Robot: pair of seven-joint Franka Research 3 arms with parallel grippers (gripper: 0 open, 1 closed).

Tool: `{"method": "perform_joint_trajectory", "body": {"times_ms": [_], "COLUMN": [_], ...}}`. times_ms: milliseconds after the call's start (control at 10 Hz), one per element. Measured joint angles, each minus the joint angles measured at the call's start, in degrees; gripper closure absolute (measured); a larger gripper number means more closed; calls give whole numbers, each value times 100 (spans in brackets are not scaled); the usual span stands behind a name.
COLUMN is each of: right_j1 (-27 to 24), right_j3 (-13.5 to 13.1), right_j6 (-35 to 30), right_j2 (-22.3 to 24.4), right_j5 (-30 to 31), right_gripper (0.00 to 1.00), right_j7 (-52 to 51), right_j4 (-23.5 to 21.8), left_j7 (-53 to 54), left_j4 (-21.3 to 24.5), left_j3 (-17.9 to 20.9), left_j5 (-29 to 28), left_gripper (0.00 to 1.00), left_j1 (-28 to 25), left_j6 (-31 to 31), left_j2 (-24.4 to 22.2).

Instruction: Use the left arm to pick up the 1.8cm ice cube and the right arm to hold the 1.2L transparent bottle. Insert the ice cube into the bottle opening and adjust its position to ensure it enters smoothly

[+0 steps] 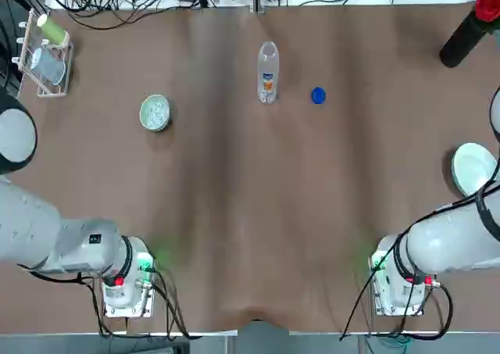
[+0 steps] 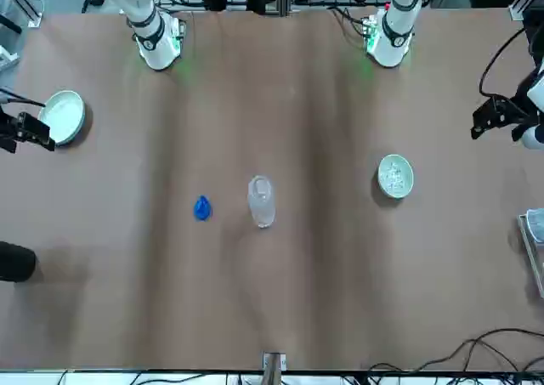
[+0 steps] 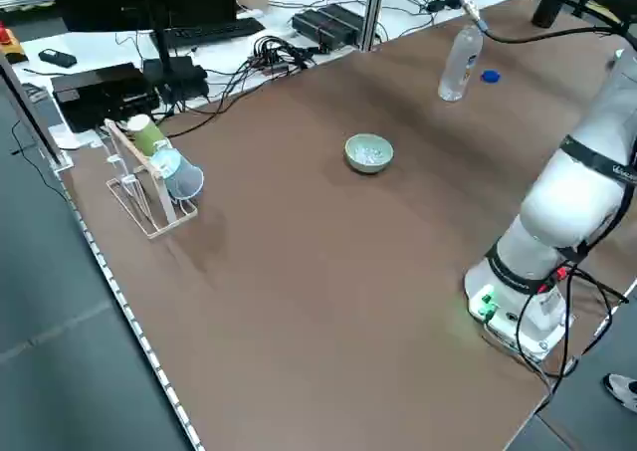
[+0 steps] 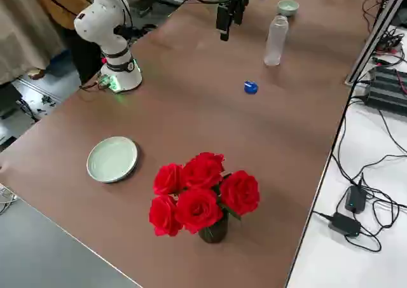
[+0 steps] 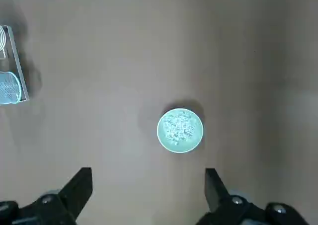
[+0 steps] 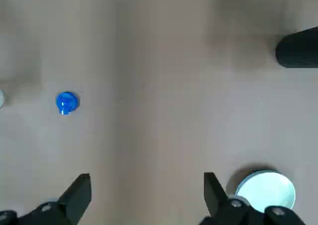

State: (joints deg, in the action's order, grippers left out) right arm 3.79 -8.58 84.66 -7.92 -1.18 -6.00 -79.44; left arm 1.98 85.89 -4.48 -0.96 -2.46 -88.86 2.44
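Observation:
The clear bottle (image 1: 268, 73) stands upright and uncapped at the far middle of the table, and its blue cap (image 1: 318, 95) lies just to its right. A pale green bowl (image 1: 155, 112) to the bottle's left holds whitish ice pieces (image 5: 179, 127); I cannot pick a single ice cube out of them. My left gripper (image 5: 147, 178) hangs open high above the table, on the near side of the bowl, holding nothing. My right gripper (image 6: 146, 183) is also open and empty, raised at the table's right side, far from the bottle (image 2: 261, 200).
A pale green plate (image 1: 473, 166) lies near the right edge, below the right gripper. A black vase of red roses (image 4: 203, 196) stands at the far right corner. A rack with cups (image 1: 45, 53) sits at the far left corner. Cables run along the far edge.

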Motion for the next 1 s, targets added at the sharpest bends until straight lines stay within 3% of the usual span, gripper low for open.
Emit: {"method": "perform_joint_trajectory", "body": {"times_ms": [600,800,1000], "right_j1": [61,254,744], "right_j3": [33,63,87], "right_j6": [247,721,1196], "right_j2": [-191,-485,-792], "right_j5": [-94,-547,-1016], "right_gripper": [0,0,0], "right_j7": [-257,-517,-523], "right_j4": [-88,-143,-167], "left_j7": [14,15,15], "left_j4": [9,157,585], "left_j3": [3,4,4], "left_j5": [71,151,174], "left_gripper": [1,1,1], "left_j1": [-8,-9,-9], "left_j6": [-36,-170,-593], "left_j2": [0,4,2]}}
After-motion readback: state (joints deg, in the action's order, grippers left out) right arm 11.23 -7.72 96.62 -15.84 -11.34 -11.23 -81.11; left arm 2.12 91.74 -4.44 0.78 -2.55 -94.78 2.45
